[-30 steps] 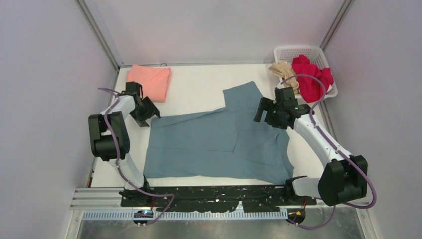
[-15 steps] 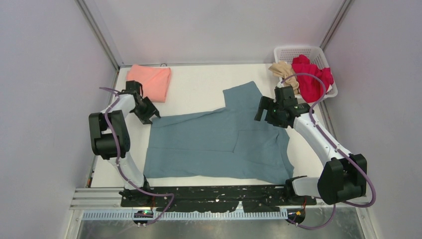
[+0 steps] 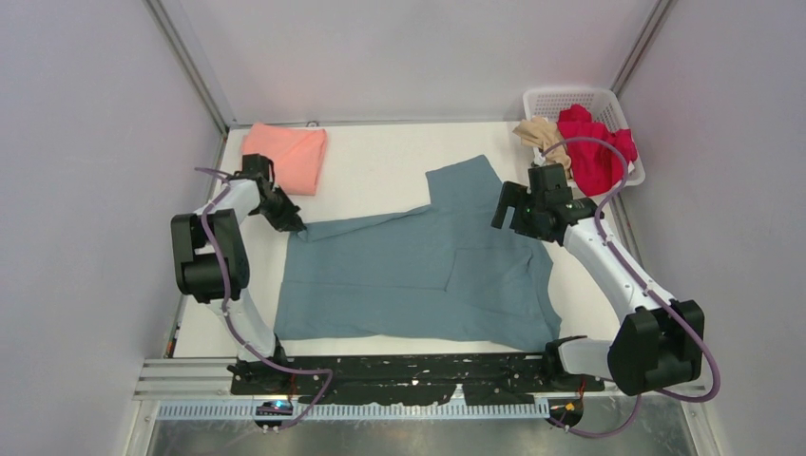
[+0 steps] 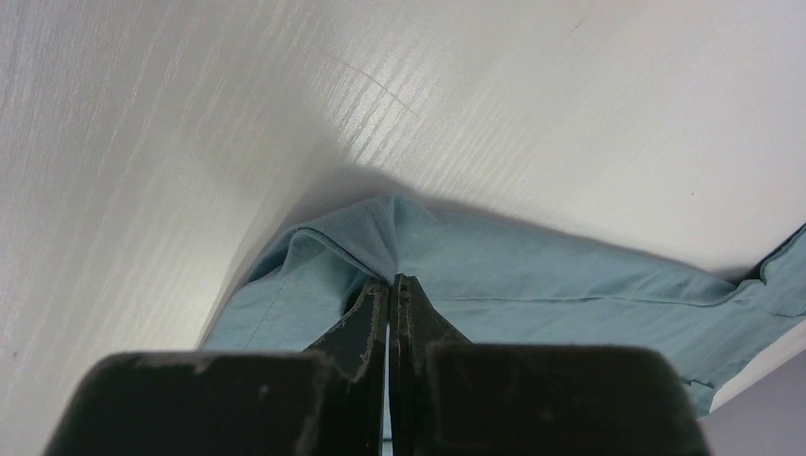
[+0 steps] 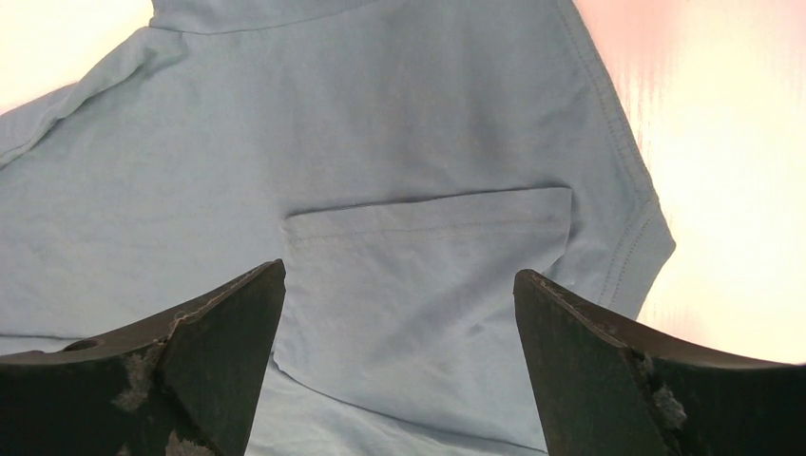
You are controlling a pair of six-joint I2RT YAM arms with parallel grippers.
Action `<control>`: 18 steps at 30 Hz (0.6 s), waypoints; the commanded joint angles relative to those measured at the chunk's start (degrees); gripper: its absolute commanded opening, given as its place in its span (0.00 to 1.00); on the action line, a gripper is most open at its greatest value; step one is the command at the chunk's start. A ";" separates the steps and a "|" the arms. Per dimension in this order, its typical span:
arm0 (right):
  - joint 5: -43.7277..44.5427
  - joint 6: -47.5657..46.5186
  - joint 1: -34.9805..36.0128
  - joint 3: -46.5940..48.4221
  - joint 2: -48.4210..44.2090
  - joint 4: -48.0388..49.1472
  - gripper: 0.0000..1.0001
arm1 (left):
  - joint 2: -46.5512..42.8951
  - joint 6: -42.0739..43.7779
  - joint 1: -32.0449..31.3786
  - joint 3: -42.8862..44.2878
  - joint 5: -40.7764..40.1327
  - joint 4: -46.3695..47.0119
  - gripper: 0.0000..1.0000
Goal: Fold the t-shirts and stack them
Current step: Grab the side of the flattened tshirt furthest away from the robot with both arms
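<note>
1. I have the slate-blue t-shirt (image 3: 418, 275) spread over the middle of the white table (image 3: 380, 171). It lies mostly flat, with one sleeve jutting toward the far side.
2. Its right half carries a folded-over rectangular flap with a stitched edge (plain in the right wrist view). The cloth is smooth there, with soft creases toward the left.
3. My left gripper (image 4: 391, 285) sits at the shirt's far-left corner. Its fingers are pressed together, pinching a small raised ridge of blue cloth.
4. My right gripper (image 5: 399, 275) hangs over the shirt's right side with its fingers spread wide and nothing between them.
5. The salmon-pink t-shirt (image 3: 285, 157) lies folded at the far-left corner of the table, near the left arm.
6. The red t-shirt (image 3: 594, 147) and the beige t-shirt (image 3: 542, 138) are bunched in the white basket (image 3: 570, 98) at the far right, the beige one spilling over its left rim.
</note>
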 commanded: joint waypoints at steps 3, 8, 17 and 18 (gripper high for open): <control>0.58 -1.56 -0.19 5.14 4.04 6.30 0.95 | -5.59 1.17 -0.09 -0.64 0.94 1.45 0.00; 1.80 -1.58 0.13 17.98 17.62 11.87 0.95 | -8.18 1.81 -0.04 -1.85 1.53 1.55 0.00; 8.78 -7.43 0.25 54.39 50.63 7.54 0.95 | -7.85 1.92 0.49 0.16 2.81 -1.89 0.00; 8.60 -7.57 0.18 59.60 52.56 7.03 0.95 | -7.83 1.46 0.83 0.37 3.04 -2.14 0.00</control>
